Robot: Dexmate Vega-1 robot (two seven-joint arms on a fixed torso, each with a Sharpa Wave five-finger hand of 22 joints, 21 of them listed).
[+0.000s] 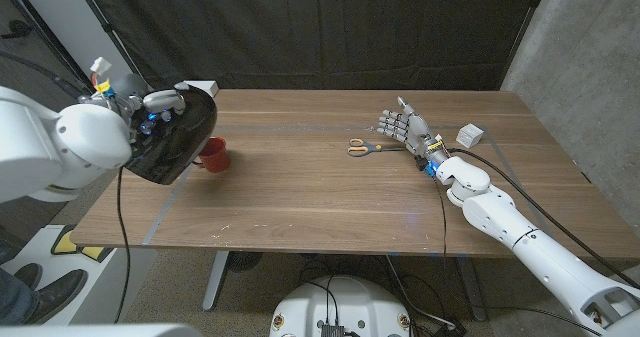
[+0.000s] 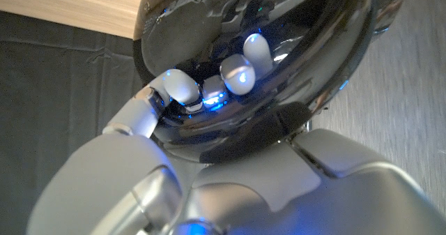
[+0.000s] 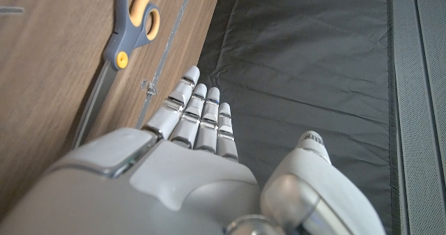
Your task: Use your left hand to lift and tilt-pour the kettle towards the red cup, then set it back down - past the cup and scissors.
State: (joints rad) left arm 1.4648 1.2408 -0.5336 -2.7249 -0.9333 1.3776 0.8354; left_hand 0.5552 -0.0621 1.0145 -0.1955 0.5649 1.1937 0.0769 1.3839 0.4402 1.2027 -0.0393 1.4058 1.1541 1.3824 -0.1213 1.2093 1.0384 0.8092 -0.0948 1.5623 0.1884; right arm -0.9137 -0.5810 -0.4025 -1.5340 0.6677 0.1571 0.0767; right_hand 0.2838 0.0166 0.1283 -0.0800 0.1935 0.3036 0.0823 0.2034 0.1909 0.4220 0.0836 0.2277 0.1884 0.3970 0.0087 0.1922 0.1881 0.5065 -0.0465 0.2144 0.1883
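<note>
Dark curtain hangs behind a wooden desk (image 1: 330, 202), and the action is all at its left end. Up in the air there is the black kettle (image 1: 178, 135), lifted clear of the wood and tipped over, its glossy body leaning toward the red cup (image 1: 213, 155). The left hand (image 1: 140, 112) has it clamped by the upper part; in the left wrist view the fingertips (image 2: 240, 74) are pressed right against the shiny black shell (image 2: 279, 88), lit blue by small lights. The red cup stands upright on the desk just beside and partly under the kettle's lower edge, near the left side.

Moving right, there's open wood, then the scissors (image 1: 366, 147) with orange-and-grey handles lying flat toward the far middle. Just beside them, the right hand (image 1: 405, 127) stands on its edge, fingers straight and close together, holding nothing; the right wrist view shows the scissors' handles (image 3: 132, 26) beyond its fingertips, apart from them. A small white block (image 1: 471, 135) sits near the far right edge. A black cable runs along the right forearm across the wood.
</note>
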